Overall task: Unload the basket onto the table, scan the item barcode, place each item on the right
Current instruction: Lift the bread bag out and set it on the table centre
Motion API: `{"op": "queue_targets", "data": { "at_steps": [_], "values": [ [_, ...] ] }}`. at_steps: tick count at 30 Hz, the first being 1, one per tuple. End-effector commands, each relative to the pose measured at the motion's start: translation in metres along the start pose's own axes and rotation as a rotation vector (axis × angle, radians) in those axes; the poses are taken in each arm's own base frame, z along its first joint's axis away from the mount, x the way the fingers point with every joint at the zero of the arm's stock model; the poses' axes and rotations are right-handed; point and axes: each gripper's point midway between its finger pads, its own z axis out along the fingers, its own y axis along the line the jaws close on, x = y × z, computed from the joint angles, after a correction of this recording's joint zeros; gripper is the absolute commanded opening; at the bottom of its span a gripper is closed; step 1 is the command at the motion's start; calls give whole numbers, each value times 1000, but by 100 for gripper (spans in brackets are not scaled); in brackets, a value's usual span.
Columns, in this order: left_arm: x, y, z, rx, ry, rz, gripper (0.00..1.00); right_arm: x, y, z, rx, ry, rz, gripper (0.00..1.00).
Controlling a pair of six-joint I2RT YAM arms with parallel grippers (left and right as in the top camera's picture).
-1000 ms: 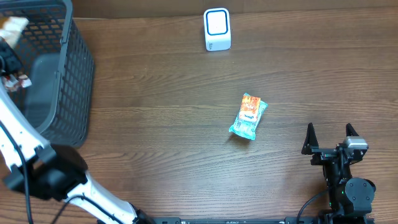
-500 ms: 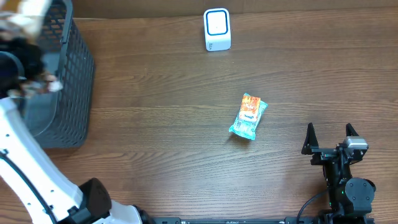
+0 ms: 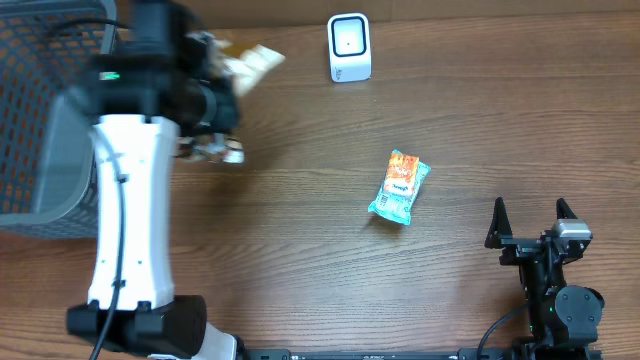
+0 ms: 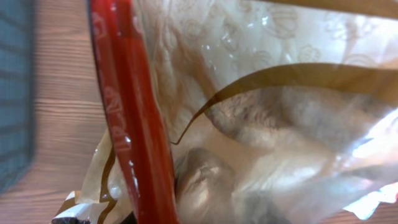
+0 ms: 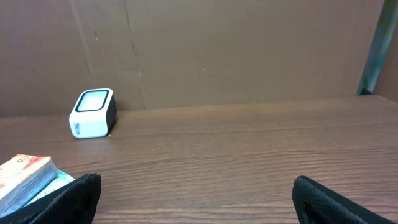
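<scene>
Wooden tabletop [image 3: 300, 250] carries a grey mesh basket [image 3: 30, 100] at nine o'clock. Beside it, at eleven o'clock, the left tool [image 3: 222, 95] pinches a crinkly clear packet [image 4: 249, 124] with a red stripe. At four o'clock the right tool [image 3: 531, 210] stands spread. A teal snack pack [image 3: 399, 186] lies near centre, the white scanner [image 3: 349, 46] at twelve.

Right gripper [image 5: 198, 198] sits low over the wooden table [image 5: 249, 149], its two black fingertips [image 5: 74, 194] spread wide at the bottom corners with nothing between them; far left stands the white scanner [image 5: 93, 113], dark-sided, window tilted upward, close to the brown cardboard wall [image 5: 236, 50]; a packet [image 5: 25, 175] with an orange-and-white label pokes in at the lower left edge, just beside the left fingertip.
</scene>
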Motion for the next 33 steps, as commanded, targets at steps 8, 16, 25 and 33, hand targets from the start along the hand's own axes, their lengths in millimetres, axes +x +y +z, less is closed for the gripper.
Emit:
{"op": "queue_targets", "data": {
  "at_steps": [8, 16, 25, 33],
  "values": [
    [80, -64, 108, -114, 133, 53, 4, 2, -2, 0, 12, -4, 3, 100],
    [136, -74, 162, -127, 189, 38, 4, 2, -2, 0, 12, -5, 4, 100],
    [163, -65, 193, -135, 194, -59, 4, 2, -2, 0, 12, -5, 4, 100],
    [172, -68, 200, -104, 211, -61, 25, 2, -2, 0, 12, -4, 4, 100]
  ]
}}
